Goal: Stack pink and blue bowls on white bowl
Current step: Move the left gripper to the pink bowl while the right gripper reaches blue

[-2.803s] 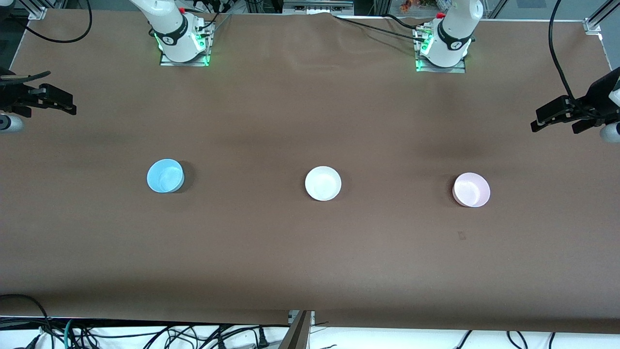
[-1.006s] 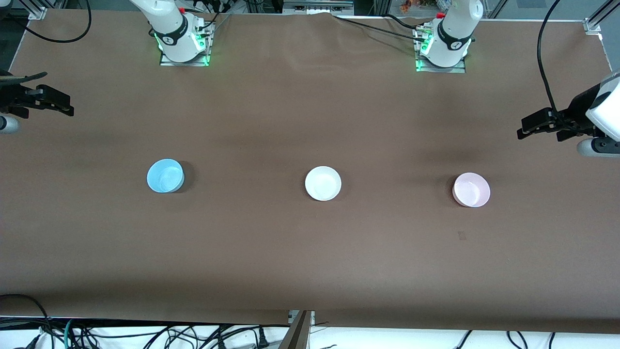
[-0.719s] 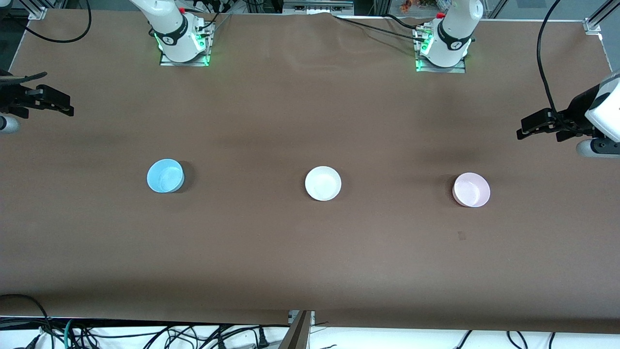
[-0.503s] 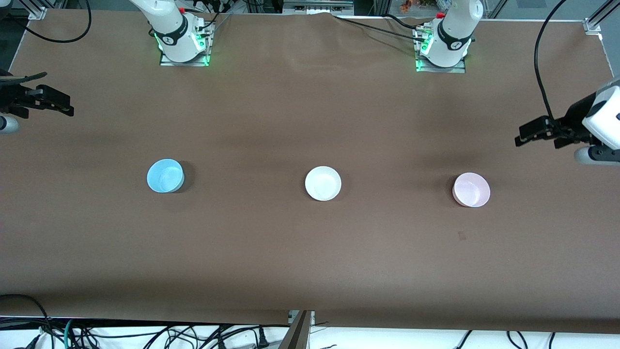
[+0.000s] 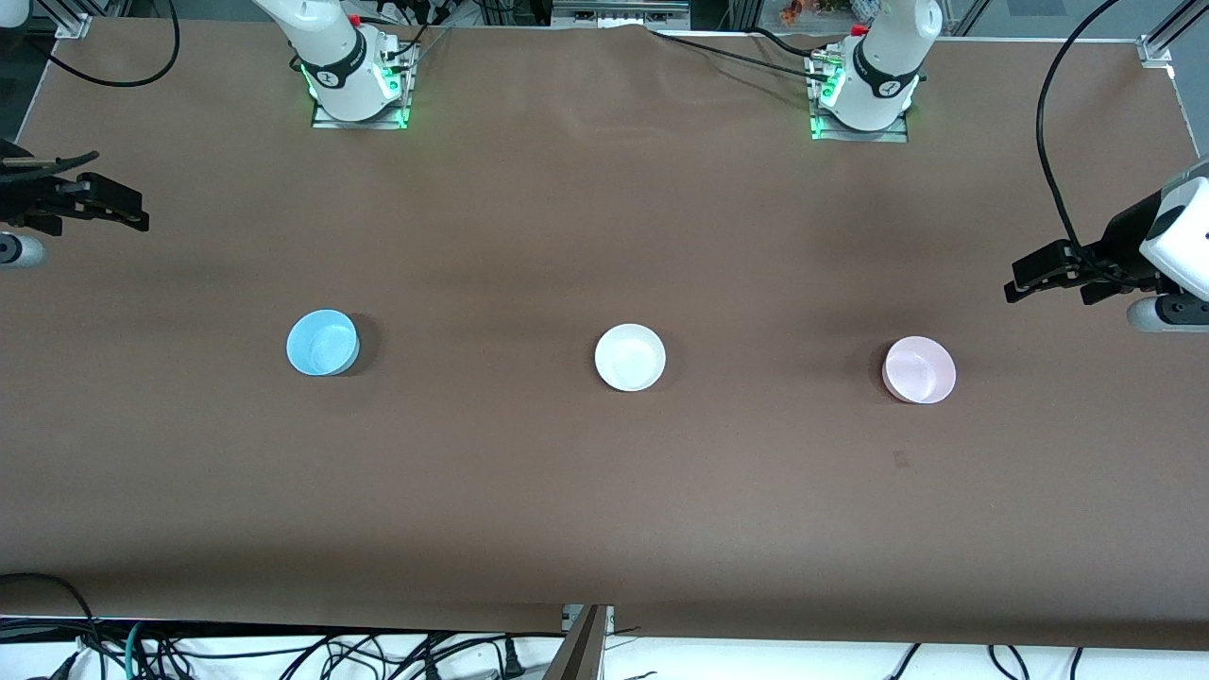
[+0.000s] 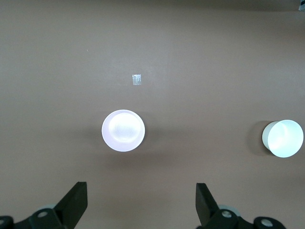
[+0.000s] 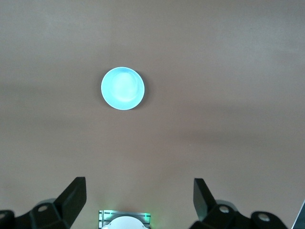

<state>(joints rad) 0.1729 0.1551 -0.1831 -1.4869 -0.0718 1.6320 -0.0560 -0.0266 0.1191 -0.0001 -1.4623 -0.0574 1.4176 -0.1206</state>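
Observation:
Three small bowls stand in a row on the brown table. The blue bowl (image 5: 322, 343) is toward the right arm's end, the white bowl (image 5: 630, 357) is in the middle, and the pink bowl (image 5: 919, 369) is toward the left arm's end. My left gripper (image 5: 1047, 288) is open and empty in the air at the left arm's end of the table. Its wrist view (image 6: 140, 202) shows the pink bowl (image 6: 123, 130) and the white bowl (image 6: 283, 138). My right gripper (image 5: 94, 222) is open and empty at the right arm's end. Its wrist view (image 7: 139, 198) shows the blue bowl (image 7: 122, 88).
A small tape mark (image 5: 900, 459) lies on the table nearer to the front camera than the pink bowl, and it also shows in the left wrist view (image 6: 137, 79). The arm bases (image 5: 357, 90) (image 5: 861, 104) stand along the table's edge farthest from the camera. Cables hang off the near edge.
My left gripper has moved in over the table's end toward the pink bowl. The right gripper has barely shifted. The bowls have not moved.

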